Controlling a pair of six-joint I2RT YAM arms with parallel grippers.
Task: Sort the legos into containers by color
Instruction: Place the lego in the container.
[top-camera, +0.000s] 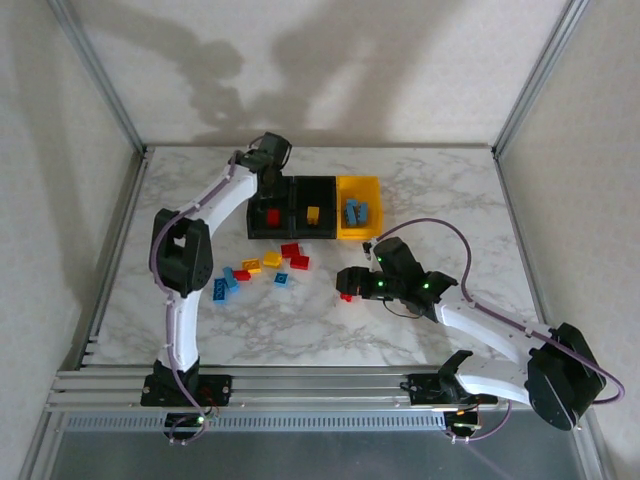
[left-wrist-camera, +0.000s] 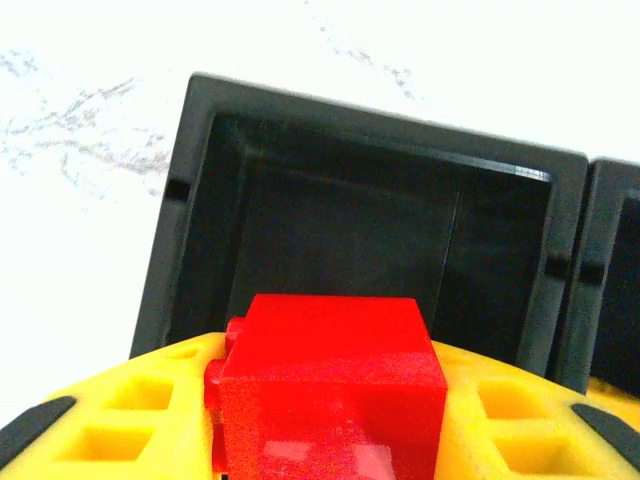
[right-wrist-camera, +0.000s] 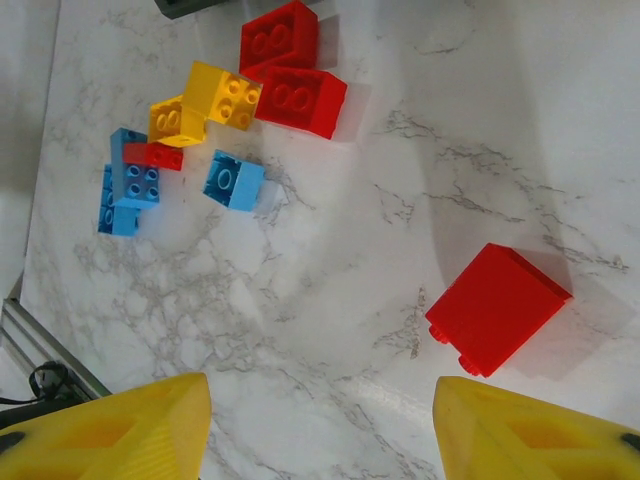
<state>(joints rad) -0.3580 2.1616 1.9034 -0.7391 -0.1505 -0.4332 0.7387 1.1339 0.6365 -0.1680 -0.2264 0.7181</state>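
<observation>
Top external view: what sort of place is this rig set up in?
Probably a lab robot cell: a marble-patterned table, aluminium rails framing it, and plain white walls enclosing it.

I can read no text, label, brand, number or sign from any of my views. Any marking on the legos is too small and blurred for me to make out.
</observation>
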